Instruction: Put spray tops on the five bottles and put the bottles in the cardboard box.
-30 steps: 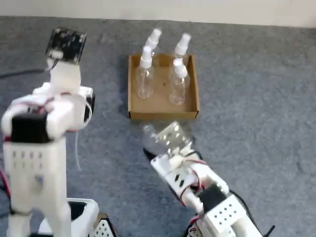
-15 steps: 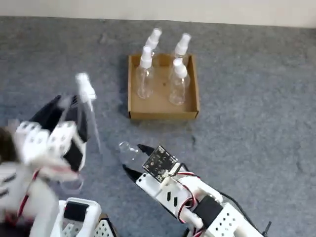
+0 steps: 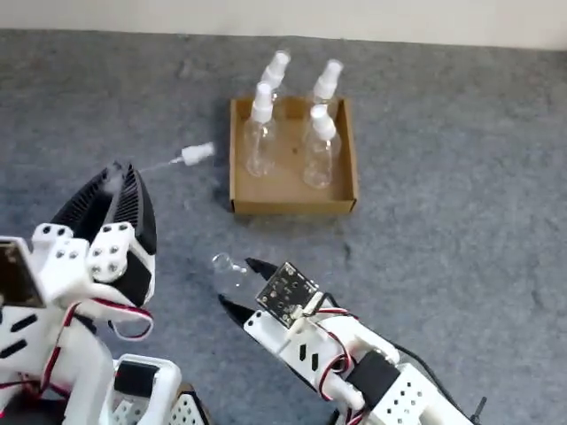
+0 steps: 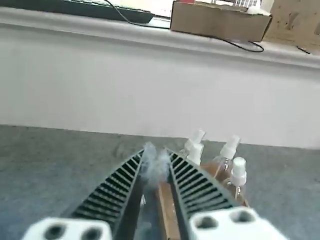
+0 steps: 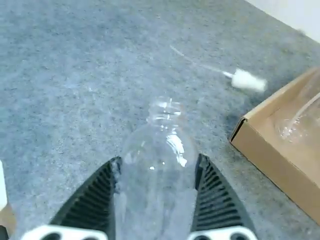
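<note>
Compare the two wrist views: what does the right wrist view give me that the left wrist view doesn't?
Right wrist view: the right gripper closed around the capless bottle, plus a spray top with its tube beside the cardboard box. Left wrist view: the left gripper, four capped bottles standing in the box, and a white wall behind. Both: the box and the grey carpet.

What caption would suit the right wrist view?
Right gripper, jaws clamped on an uncapped bottle; a spray top lies on carpet near the cardboard box.
</note>
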Robot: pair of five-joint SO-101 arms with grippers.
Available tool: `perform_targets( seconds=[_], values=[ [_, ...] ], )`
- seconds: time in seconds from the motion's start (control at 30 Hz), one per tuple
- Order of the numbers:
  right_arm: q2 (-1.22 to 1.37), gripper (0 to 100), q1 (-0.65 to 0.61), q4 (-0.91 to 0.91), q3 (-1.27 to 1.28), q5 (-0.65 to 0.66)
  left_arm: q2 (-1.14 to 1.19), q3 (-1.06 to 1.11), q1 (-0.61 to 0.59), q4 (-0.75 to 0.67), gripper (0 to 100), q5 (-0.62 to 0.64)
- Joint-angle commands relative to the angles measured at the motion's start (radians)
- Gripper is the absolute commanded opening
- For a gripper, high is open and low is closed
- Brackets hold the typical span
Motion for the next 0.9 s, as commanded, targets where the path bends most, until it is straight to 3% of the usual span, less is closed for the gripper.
perform_targets(
  seconds=[0.0, 0.27, 0.4, 0.87],
  values=[
    [-0.015, 0.4, -0.008, -0.022, -0.010, -0.005, 0.005, 0.059, -0.005, -0.031, 0, -0.044],
    [-0.016, 0.4, -0.008, 0.019, -0.010, -0.003, 0.213, 0.124, -0.088, -0.046, 1, -0.298],
    [-0.018, 0.4, -0.001, 0.045, -0.010, -0.003, 0.453, 0.045, -0.133, -0.044, 10, -0.408],
    [-0.018, 0.4, 0.068, 0.047, -0.010, -0.002, 0.998, -0.176, -0.137, -0.051, 10, -0.779]
  ],
)
